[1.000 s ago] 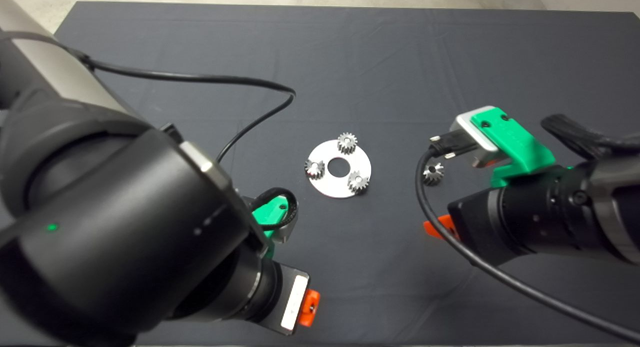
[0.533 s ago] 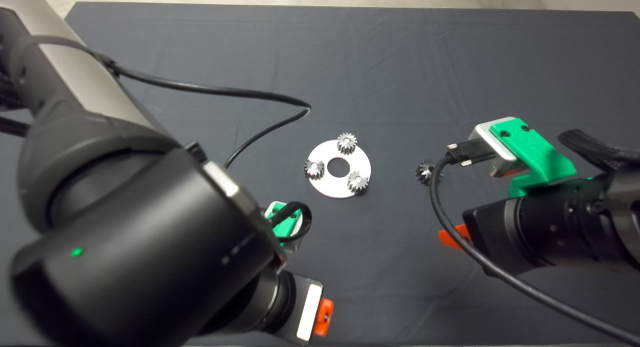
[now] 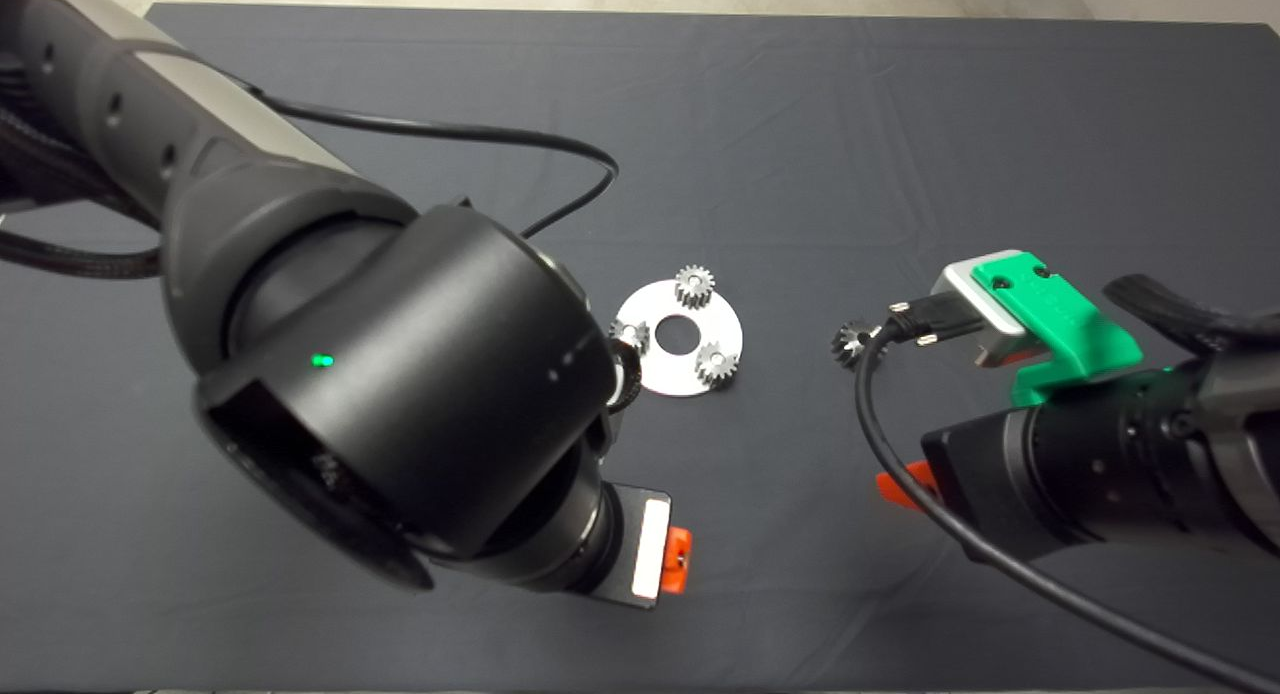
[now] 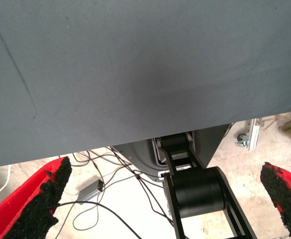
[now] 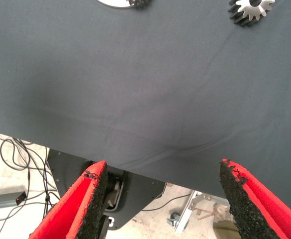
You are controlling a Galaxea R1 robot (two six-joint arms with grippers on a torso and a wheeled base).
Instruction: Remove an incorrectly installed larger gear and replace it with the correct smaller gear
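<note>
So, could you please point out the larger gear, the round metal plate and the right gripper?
larger gear (image 3: 853, 343), head view, on its toothed body.
round metal plate (image 3: 668, 373), head view, on a bare part.
right gripper (image 5: 160, 199), right wrist view, midway between its fingertips.

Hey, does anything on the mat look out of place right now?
Only the dark grey cylindrical steel gear: it lies loose on the dark mat, apart from the round silver plate carrying three small bright silver gears.
</note>
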